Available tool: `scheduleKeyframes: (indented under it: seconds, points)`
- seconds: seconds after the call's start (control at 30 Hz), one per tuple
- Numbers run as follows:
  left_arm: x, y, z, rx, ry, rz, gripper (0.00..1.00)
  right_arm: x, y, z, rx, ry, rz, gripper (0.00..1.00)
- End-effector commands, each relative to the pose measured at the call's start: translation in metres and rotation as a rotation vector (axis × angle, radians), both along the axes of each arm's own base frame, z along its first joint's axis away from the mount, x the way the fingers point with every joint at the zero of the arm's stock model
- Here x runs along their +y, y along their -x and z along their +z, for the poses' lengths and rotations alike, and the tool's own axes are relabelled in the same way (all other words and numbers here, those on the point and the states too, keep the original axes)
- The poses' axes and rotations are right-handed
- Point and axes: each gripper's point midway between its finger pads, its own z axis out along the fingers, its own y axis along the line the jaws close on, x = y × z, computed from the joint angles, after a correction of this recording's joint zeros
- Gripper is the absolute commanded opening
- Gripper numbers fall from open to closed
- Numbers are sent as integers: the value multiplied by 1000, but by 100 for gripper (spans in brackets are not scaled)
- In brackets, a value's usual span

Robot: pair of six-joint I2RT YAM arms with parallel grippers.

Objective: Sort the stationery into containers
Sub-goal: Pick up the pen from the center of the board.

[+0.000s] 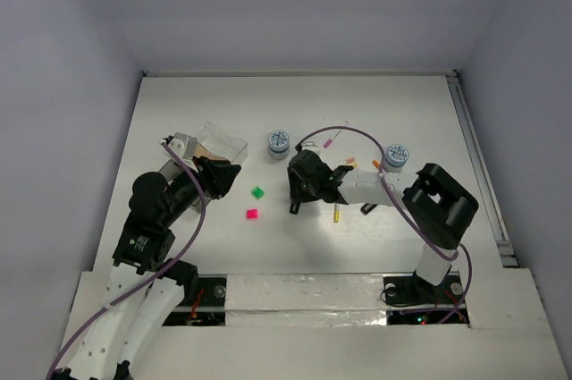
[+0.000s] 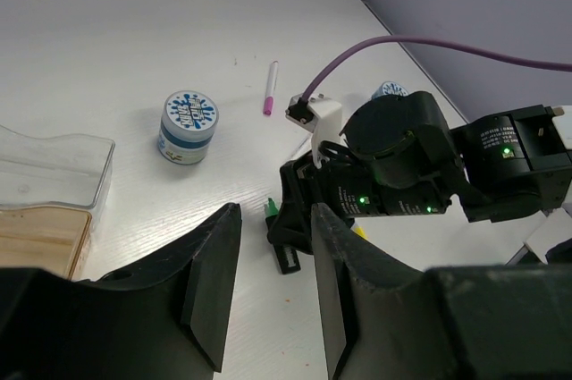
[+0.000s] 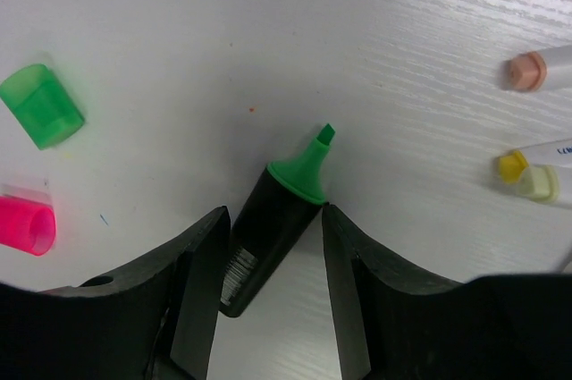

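Observation:
A short black marker [image 3: 268,237] with a bare green tip lies on the white table. My right gripper [image 3: 273,219] is open and straddles it, with a jaw close on each side. The marker's black end shows below that gripper from above [image 1: 293,208] and in the left wrist view [image 2: 288,259]. A green cap cube [image 3: 41,105] and a pink one [image 3: 25,226] lie to its left. My left gripper [image 2: 273,212] is open and empty, beside the clear tray [image 2: 54,170] and tan tray [image 2: 36,241].
Two blue-white discs [image 1: 279,142] [image 1: 396,156] stand at the back. A pink-tipped white pen [image 1: 332,137] lies between them. Pens with a peach tip [image 3: 527,71] and a yellow tip [image 3: 527,170] lie right of the right gripper. A purple cable [image 1: 357,132] arches over the right arm.

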Motion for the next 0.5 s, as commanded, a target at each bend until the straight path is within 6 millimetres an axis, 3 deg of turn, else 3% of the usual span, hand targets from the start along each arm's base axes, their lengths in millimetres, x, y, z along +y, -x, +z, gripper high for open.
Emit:
scheduleKeyframes:
  seconds: [0.0,0.17,0.47]
  points:
    - [-1,-1,14,-55,15,-5,34,12,-11,4,-28,-12,4,52]
    - [0,-2,14,-54,14,1,34,3,-14,-2,-33,63,4,48]
    - [1,-4,14,-54,8,5,35,-8,-13,-15,-30,199,10,50]
